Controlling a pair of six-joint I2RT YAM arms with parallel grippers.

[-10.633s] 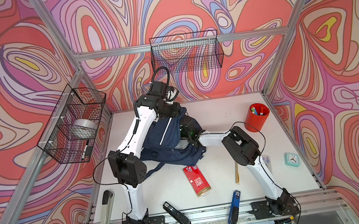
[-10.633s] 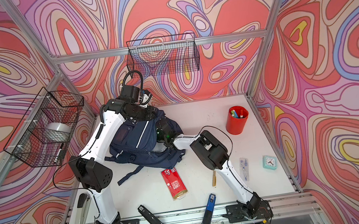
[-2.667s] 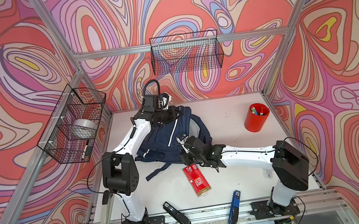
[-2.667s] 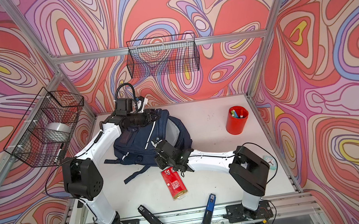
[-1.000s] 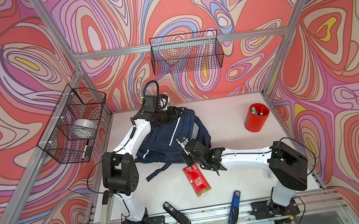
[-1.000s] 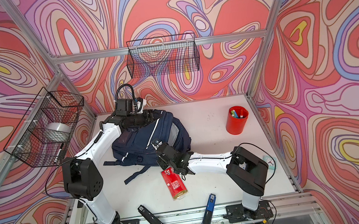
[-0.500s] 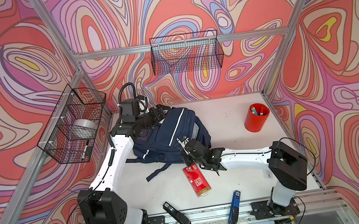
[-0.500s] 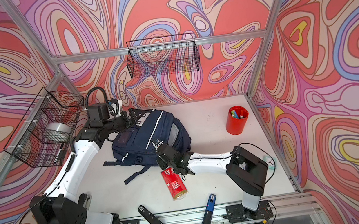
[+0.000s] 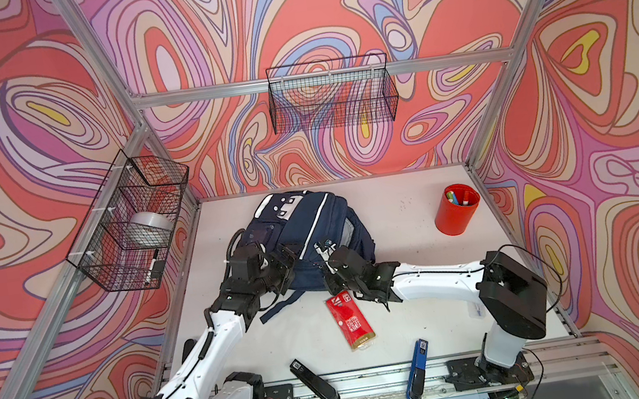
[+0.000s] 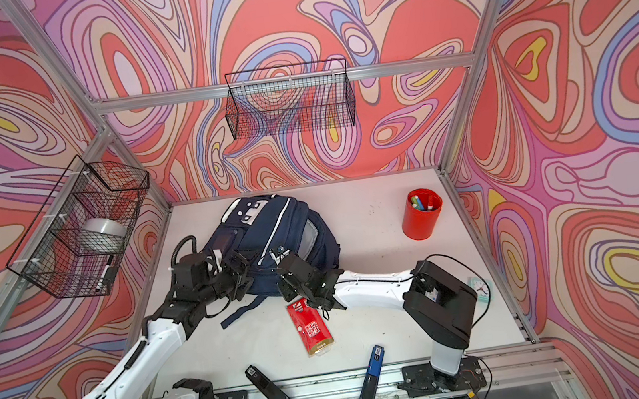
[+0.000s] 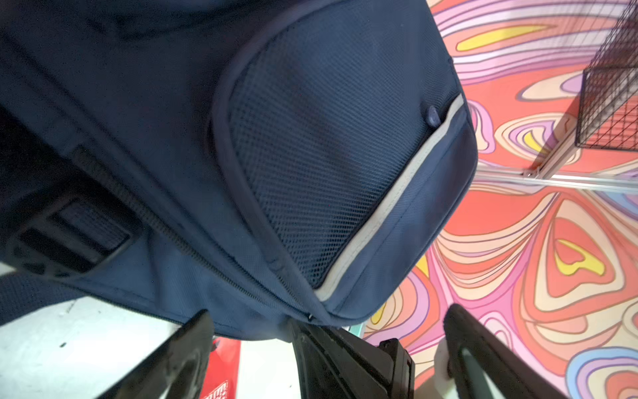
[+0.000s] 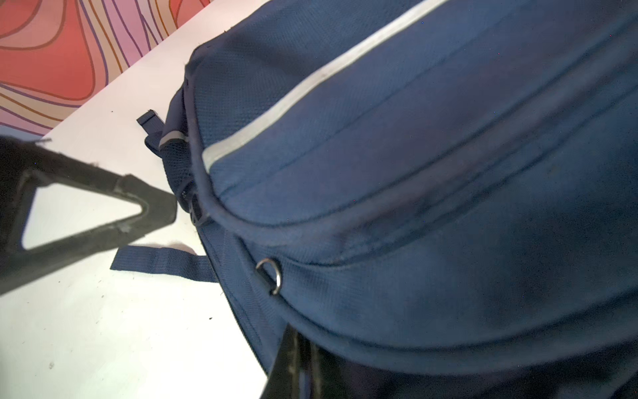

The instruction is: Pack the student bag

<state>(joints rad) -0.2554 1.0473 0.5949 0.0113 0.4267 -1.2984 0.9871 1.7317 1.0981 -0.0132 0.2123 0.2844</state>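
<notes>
Left wrist view: student bag (image 11: 241, 138) just past spread fingers (image 11: 186, 359), apparently untouched.

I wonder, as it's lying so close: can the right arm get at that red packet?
Probably yes. The red packet lies bare on the table beside the right pincer, nothing over it; the pincer is already open.

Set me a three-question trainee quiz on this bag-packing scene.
1. True or false: the red cup holds markers.
2. The left gripper is: A) open B) shut.
3. What colour are the stripes on the student bag?
Key: 1 true; 2 A; 3 white.
</notes>
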